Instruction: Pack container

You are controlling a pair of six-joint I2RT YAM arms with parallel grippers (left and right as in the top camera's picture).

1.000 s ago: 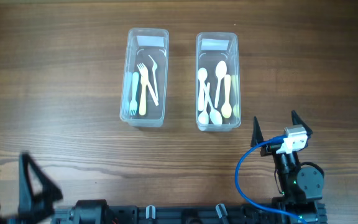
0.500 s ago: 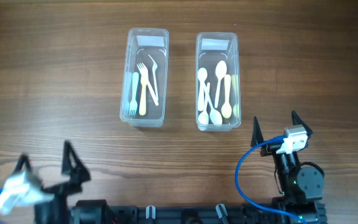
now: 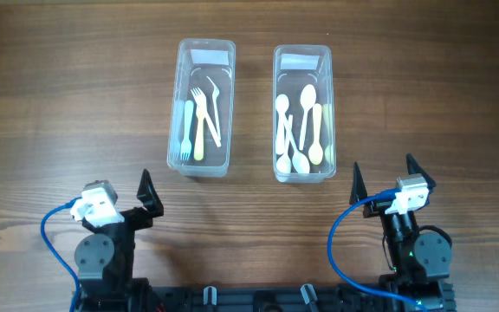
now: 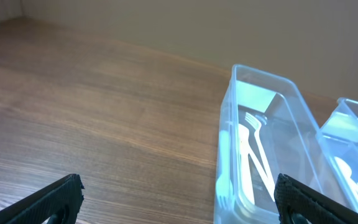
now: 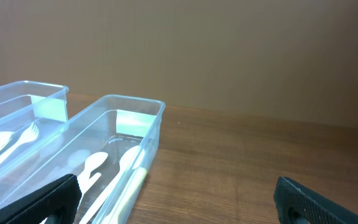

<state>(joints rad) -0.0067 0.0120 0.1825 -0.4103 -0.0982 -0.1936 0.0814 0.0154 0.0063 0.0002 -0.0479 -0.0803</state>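
Observation:
Two clear plastic containers stand side by side at the far middle of the table. The left container [image 3: 178,104] [image 4: 261,74] [image 5: 25,86] holds several pale forks [image 3: 199,121] [image 4: 253,143]. The right container [image 3: 329,104] [image 5: 137,103] [image 4: 353,111] holds several white and yellowish spoons [image 3: 301,130] [image 5: 93,164]. My left gripper [image 3: 118,194] [image 4: 179,190] sits open and empty near the front edge, below and left of the fork container. My right gripper [image 3: 383,168] [image 5: 176,190] is open and empty too, below and right of the spoon container.
The brown wooden table [image 3: 76,104] stretches bare to the left and right of the containers. Blue cables [image 3: 340,243] loop beside each arm base at the front edge. A plain wall [image 5: 229,50] rises behind the table.
The left arm has swung in from the bottom left corner, moving right and up to its spot below the fork container. The right arm has not moved.

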